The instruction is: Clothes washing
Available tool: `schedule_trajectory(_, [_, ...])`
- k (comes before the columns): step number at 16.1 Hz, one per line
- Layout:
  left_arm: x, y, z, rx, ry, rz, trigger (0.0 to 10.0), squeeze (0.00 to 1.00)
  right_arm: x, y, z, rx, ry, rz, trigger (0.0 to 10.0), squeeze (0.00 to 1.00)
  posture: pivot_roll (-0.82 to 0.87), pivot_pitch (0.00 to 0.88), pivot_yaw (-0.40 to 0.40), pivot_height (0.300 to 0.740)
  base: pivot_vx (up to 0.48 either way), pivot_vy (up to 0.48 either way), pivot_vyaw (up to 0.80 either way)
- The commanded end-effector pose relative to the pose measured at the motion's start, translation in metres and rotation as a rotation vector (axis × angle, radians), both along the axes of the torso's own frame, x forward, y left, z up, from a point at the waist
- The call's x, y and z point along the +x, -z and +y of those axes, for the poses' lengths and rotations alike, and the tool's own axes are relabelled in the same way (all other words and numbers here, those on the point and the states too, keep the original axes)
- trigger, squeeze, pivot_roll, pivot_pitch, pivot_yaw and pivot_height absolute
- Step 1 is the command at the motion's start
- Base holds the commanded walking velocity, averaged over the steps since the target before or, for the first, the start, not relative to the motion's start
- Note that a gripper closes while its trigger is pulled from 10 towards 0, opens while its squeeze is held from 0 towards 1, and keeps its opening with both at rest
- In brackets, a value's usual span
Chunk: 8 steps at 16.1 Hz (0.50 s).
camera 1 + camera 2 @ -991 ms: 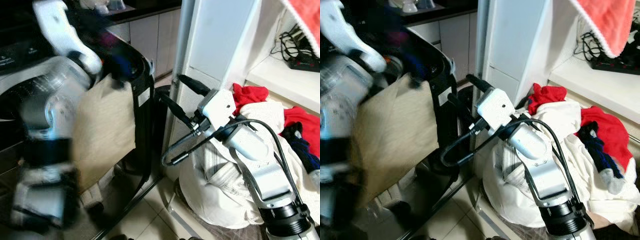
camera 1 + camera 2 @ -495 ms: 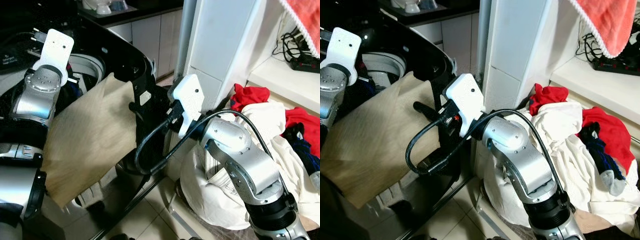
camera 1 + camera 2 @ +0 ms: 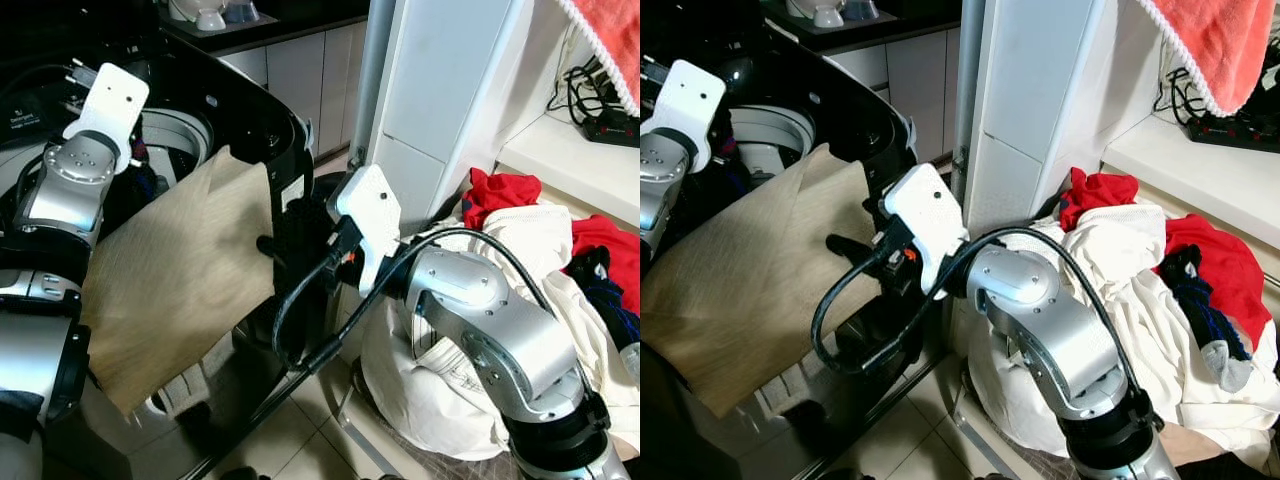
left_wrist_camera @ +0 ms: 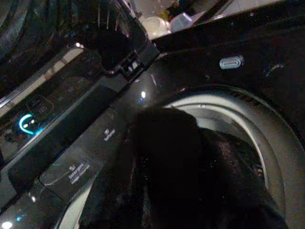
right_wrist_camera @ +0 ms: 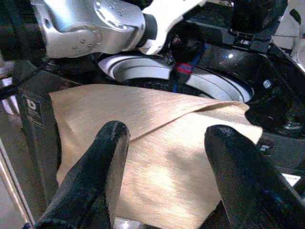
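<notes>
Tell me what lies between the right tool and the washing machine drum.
The beige cloth lies there, draped over the washer's rim. In the right wrist view it spreads past the open right tool toward the drum.

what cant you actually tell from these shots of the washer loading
- Left gripper: head views, its fingers are hidden behind the wrist above the washer drum's opening; the left wrist view is too dark, so open or shut is unclear.
- What the dark item it reaches is: shadowed.
- Beige cloth: its left edge is hidden behind the left arm.
- Laundry pile: cropped by the frame's right edge.
- Right gripper: open before the cloth; contact unclear.
</notes>
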<state>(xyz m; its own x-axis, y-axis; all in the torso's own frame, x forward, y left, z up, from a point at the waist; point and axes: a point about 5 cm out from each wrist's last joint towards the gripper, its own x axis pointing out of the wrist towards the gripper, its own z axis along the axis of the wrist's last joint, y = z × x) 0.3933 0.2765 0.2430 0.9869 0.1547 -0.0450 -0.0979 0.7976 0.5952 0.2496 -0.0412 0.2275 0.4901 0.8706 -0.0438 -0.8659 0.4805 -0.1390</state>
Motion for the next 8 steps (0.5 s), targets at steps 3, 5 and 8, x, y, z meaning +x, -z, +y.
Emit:
schedule_trajectory(3, [0.002, -0.016, 0.000, 0.005, 0.022, -0.051, 10.0, 1.00, 0.002, -0.006, -0.005, 0.016, 0.041, -0.002, 10.0, 0.00, -0.05, 0.000, 0.006, 0.740, 0.000, 0.000, 0.00])
schedule_trajectory(5, [0.002, -0.017, -0.003, 0.000, 0.049, -0.063, 10.0, 1.00, 0.014, -0.005, -0.015, 0.025, 0.179, -0.009, 10.0, 0.00, -0.05, 0.000, 0.007, 0.740, 0.000, 0.000, 0.00])
schedule_trajectory(8, [0.000, -0.029, -0.019, 0.063, 0.145, -0.174, 10.0, 1.00, 0.036, -0.002, -0.050, 0.048, 0.518, -0.013, 10.0, 0.00, -0.06, 0.000, 0.010, 0.740, 0.000, 0.000, 0.00])
